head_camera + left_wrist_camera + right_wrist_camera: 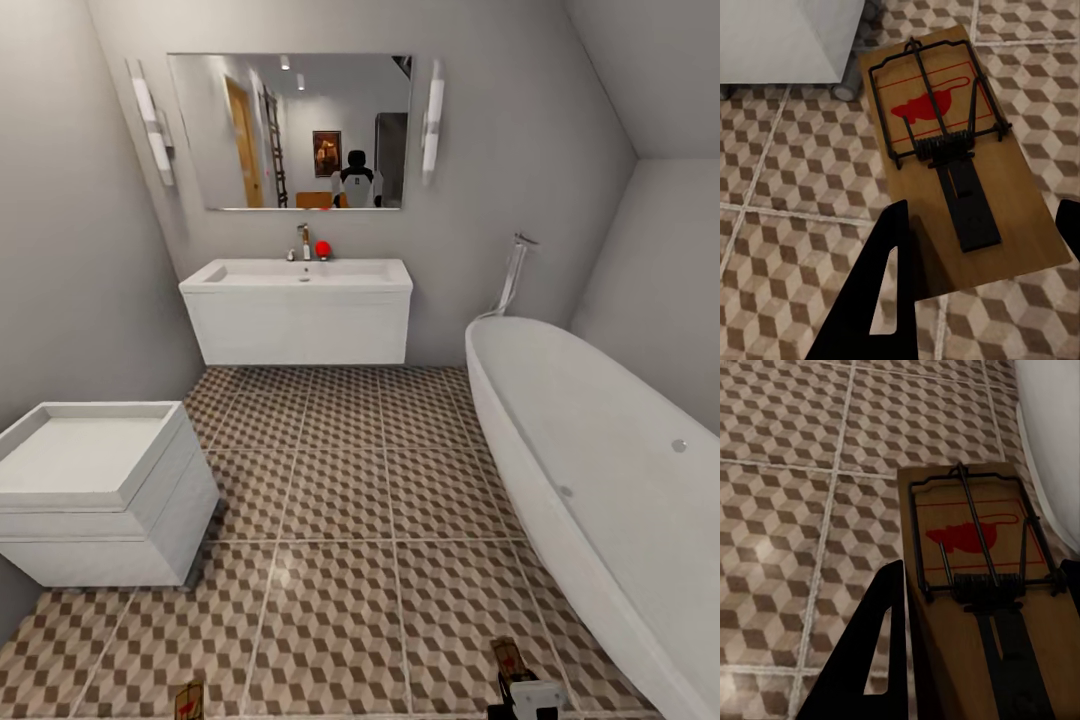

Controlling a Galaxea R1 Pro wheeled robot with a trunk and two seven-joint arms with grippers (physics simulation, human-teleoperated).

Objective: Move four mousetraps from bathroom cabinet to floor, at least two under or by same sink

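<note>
My left gripper [979, 247] is shut on a tan mousetrap [960, 150] with a red mouse print, held flat just above the bathroom floor [787, 172]. That mousetrap [190, 700] peeks in at the bottom edge of the head view. My right gripper [979, 615] is shut on a second mousetrap [975, 577], also above the tiles. In the head view this mousetrap [510, 658] sticks out ahead of the right gripper [528, 695], beside the bathtub. The sink [300, 290] hangs on the far wall, well ahead of both traps. The cabinet is in view under the sink.
A white cube unit [95, 500] with a tray top stands on castors at the left; its corner [787, 37] is close to the left trap. The oval bathtub [600, 470] runs along the right. Cube-patterned floor [340, 480] stretches between them up to the sink.
</note>
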